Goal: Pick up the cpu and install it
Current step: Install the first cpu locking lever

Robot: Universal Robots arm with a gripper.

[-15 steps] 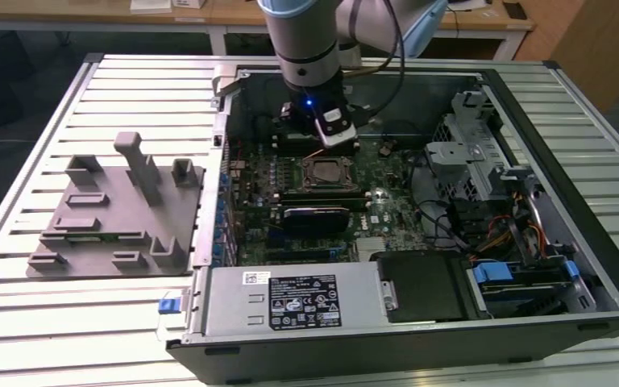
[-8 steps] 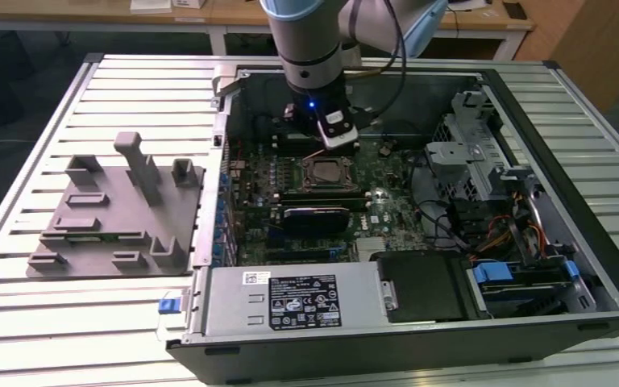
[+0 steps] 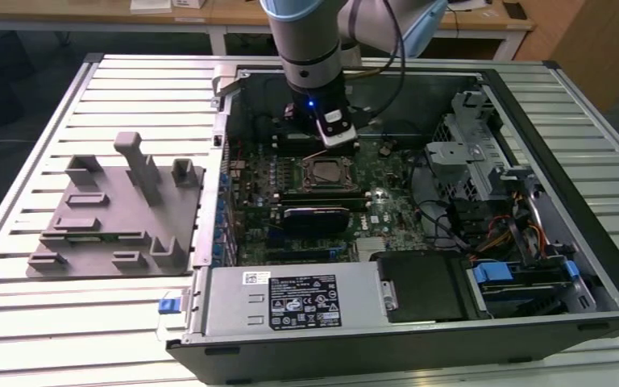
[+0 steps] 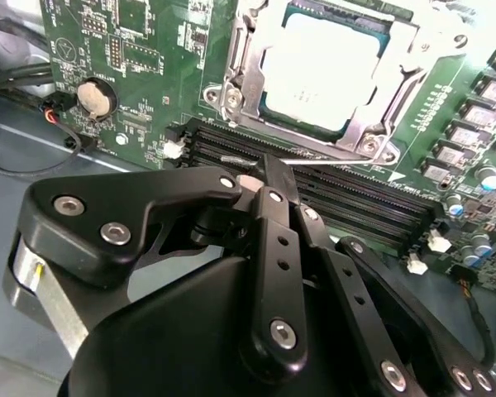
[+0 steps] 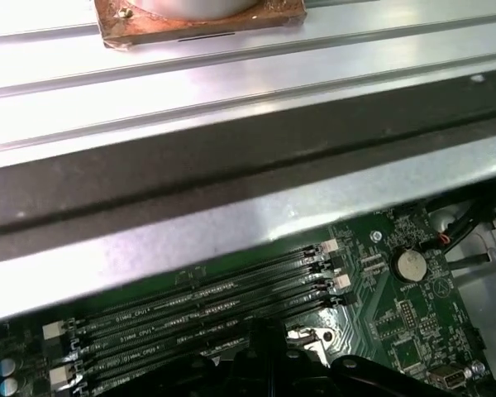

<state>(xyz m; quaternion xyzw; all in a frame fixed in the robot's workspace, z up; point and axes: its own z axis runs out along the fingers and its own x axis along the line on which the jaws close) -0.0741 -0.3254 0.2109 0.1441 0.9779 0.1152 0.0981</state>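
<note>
The cpu (image 4: 322, 66), a silvery square chip, lies flat in the metal-framed socket (image 3: 326, 172) on the green motherboard. My gripper (image 4: 262, 171) hangs just above the board beside the socket, over the black memory slots (image 4: 355, 198). Its black fingers (image 4: 274, 207) are pressed together at the tips. A thin metal rod (image 4: 331, 162) runs right past the tips, and I cannot tell whether it is pinched. In the exterior view the gripper (image 3: 337, 135) sits just behind the socket, inside the open computer case.
A grey tray (image 3: 116, 210) with upright posts stands on the ribbed table at the exterior view's left. Case walls (image 3: 222, 161), a drive cage (image 3: 482, 153), cables and the power supply (image 3: 288, 298) ring the board. A copper-rimmed block (image 5: 198, 21) rests outside the case wall.
</note>
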